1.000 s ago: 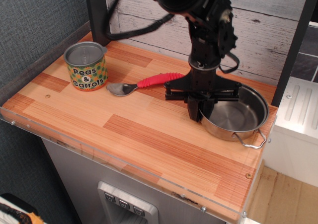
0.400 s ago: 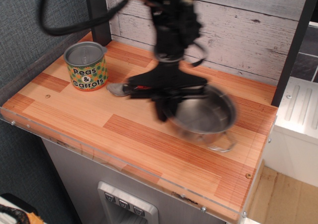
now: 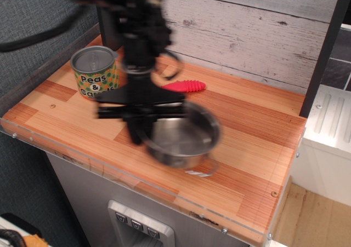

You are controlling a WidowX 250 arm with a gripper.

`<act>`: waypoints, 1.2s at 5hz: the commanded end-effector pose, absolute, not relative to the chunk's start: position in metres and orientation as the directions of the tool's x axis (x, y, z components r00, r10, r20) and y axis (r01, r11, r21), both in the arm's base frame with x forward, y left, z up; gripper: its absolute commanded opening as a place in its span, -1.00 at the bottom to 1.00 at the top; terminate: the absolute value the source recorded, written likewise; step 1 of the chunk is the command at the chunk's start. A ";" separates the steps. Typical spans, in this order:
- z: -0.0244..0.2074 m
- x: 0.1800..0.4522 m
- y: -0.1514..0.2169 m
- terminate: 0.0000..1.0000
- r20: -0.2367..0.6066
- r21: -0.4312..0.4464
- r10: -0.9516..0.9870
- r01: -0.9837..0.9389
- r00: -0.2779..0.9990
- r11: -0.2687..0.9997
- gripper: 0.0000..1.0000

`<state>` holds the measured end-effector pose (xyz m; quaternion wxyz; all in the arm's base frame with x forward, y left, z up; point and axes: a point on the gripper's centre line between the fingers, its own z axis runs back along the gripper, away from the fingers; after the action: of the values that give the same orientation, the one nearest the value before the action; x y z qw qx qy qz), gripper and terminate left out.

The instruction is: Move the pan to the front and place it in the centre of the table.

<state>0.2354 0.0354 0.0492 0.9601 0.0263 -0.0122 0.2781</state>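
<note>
The pan (image 3: 184, 140), a shiny shallow steel pot with a wire loop handle at its front right, is motion-blurred near the front middle of the table (image 3: 258, 154). My gripper (image 3: 135, 131) is blurred too and is shut on the pan's left rim, with the black arm rising above it. I cannot tell whether the pan touches the wood or hangs just above it.
A green-orange "Peas & Carrots" can (image 3: 95, 72) stands at the back left. A spoon with a red handle (image 3: 185, 86) lies behind the pan, its bowl hidden by the arm. A white plank wall closes the back; the clear acrylic strip (image 3: 164, 195) edges the front.
The gripper has carried the pan from the right rear of the table leftward and toward the front. The can and spoon have not moved.
</note>
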 end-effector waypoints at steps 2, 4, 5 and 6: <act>0.035 0.223 0.076 -1.00 0.118 0.059 0.664 -0.673 0.738 0.737 -1.00; 0.021 0.208 0.088 -1.00 0.092 0.090 0.733 -0.739 0.674 0.668 -1.00; 0.020 0.206 0.088 -1.00 0.094 0.089 0.762 -0.768 0.640 0.634 1.00; 0.020 0.205 0.087 -1.00 0.056 0.079 0.773 -0.775 0.631 0.627 1.00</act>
<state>0.2077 0.0799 0.0172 0.9044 0.0439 -0.0154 0.4242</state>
